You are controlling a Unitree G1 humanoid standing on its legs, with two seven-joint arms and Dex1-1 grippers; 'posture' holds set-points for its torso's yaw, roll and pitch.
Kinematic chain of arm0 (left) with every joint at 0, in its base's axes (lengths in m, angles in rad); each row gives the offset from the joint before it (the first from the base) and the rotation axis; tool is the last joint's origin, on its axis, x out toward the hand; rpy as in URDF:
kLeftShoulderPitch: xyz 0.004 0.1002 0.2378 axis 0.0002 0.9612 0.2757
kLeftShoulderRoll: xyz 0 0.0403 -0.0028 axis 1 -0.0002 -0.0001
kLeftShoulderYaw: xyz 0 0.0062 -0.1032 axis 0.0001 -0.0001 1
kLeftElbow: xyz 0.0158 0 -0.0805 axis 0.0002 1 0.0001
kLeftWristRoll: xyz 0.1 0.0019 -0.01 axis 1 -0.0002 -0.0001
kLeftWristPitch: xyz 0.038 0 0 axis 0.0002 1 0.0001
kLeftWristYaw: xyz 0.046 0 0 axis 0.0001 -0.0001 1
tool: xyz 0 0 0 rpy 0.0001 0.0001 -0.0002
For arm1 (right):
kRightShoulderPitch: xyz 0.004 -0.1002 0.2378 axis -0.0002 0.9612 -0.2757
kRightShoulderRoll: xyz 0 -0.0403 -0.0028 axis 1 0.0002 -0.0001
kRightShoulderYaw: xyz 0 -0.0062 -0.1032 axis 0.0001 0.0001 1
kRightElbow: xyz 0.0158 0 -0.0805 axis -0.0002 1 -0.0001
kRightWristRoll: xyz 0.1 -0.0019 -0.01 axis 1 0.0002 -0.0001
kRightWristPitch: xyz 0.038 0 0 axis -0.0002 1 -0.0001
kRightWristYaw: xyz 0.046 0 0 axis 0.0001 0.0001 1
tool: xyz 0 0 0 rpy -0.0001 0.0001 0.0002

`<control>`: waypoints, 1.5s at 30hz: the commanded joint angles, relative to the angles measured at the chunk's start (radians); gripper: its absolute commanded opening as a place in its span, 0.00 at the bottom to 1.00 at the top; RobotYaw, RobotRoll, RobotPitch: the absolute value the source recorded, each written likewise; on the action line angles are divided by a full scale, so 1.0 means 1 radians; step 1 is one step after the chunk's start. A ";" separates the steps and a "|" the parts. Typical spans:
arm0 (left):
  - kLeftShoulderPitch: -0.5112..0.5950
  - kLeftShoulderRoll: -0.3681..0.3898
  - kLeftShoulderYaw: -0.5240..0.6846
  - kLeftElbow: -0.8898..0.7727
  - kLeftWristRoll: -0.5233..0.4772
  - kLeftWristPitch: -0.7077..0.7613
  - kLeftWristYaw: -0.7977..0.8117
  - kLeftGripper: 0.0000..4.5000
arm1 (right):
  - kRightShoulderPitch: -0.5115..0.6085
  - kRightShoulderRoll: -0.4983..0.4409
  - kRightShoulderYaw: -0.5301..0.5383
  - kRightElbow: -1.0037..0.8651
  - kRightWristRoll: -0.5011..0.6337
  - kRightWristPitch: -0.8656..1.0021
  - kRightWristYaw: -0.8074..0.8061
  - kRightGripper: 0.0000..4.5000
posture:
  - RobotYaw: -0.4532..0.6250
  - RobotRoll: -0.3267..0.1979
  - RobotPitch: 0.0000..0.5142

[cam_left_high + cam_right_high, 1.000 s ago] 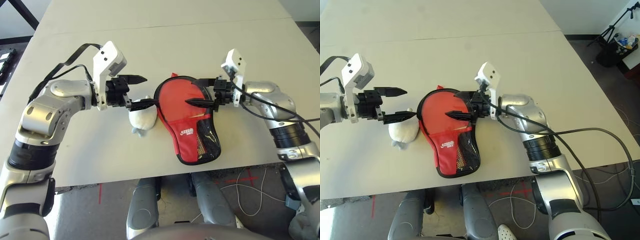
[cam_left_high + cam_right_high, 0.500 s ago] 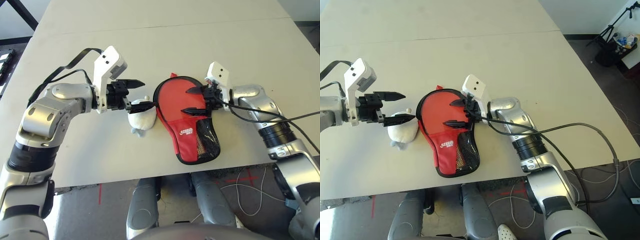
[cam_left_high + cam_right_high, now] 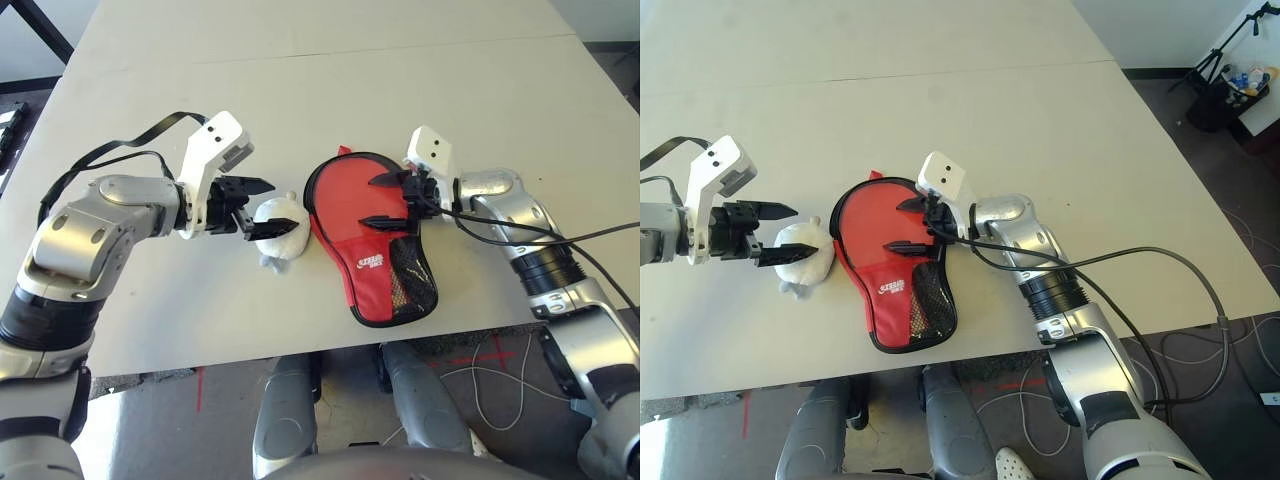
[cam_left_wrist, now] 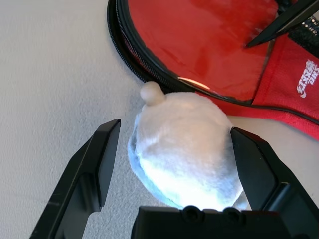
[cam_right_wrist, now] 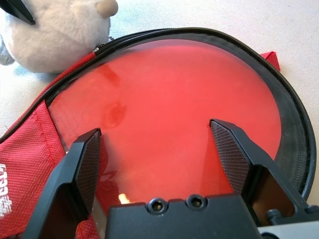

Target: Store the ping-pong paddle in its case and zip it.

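On the pale table (image 3: 420,90), the red case (image 3: 385,285) lies flat in the middle, with its narrow end pointing to about 5 o'clock. The ping-pong paddle (image 5: 174,109) sits inside the round part of the case, its shiny red face showing through the clear window. I cannot see its handle. The black zipper edge looks unzipped around the round end, so I think the paddle is in and the zipping is the step to do now.

A soft white plush lump (image 3: 278,228) rests at 9 o'clock from the case, touching its edge.

The left gripper (image 4: 174,172) is wide open around the plush lump. One finger (image 4: 251,164) seems to touch it and the other stands just apart. It is not squeezing it.

The right gripper (image 5: 157,152) is wide open too, hanging just above the paddle's red face, holding nothing.

Next, I think the left gripper must close on the plush lump. I cannot spot the pull.
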State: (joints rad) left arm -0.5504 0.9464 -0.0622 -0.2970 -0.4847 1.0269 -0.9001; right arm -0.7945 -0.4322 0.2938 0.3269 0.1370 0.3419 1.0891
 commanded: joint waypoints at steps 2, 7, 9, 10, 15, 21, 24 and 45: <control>-0.006 -0.004 -0.041 -0.008 0.003 0.064 0.019 1.00 | 0.032 0.006 0.028 0.019 -0.032 0.022 -0.003 1.00 | 0.39 0.62 0.55; -0.018 -0.010 -0.055 -0.004 -0.003 0.106 0.031 1.00 | 0.035 0.005 0.027 0.014 -0.031 0.024 -0.005 1.00 | 0.39 0.62 0.55; -0.019 -0.012 -0.059 -0.002 -0.009 0.122 0.028 0.96 | 0.037 0.005 0.026 0.012 -0.031 0.026 -0.007 1.00 | 0.39 0.62 0.56; -0.019 -0.015 -0.056 -0.001 -0.014 0.129 0.027 0.91 | 0.037 0.005 0.026 0.011 -0.031 0.027 -0.008 1.00 | 0.39 0.62 0.56; -0.013 -0.012 -0.051 -0.008 -0.031 0.144 0.022 0.59 | 0.041 0.005 0.027 0.007 -0.030 0.030 -0.011 1.00 | 0.38 0.62 0.56; -0.026 -0.020 -0.050 0.028 -0.001 0.095 0.038 0.20 | 0.047 0.003 0.031 0.001 -0.032 0.037 -0.011 1.00 | 0.38 0.62 0.57; -0.050 -0.038 -0.056 0.070 0.040 0.045 0.071 0.07 | 0.049 0.002 0.035 0.001 -0.036 0.038 -0.012 1.00 | 0.38 0.62 0.57; -0.369 -0.316 -0.159 0.582 0.379 -0.327 0.230 0.06 | 0.067 0.006 0.046 -0.012 -0.062 0.060 -0.027 1.00 | 0.38 0.62 0.56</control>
State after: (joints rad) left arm -0.8943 0.6487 -0.2038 0.2164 -0.1519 0.7509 -0.6868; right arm -0.7718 -0.4246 0.2963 0.2822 0.1110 0.3606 1.0600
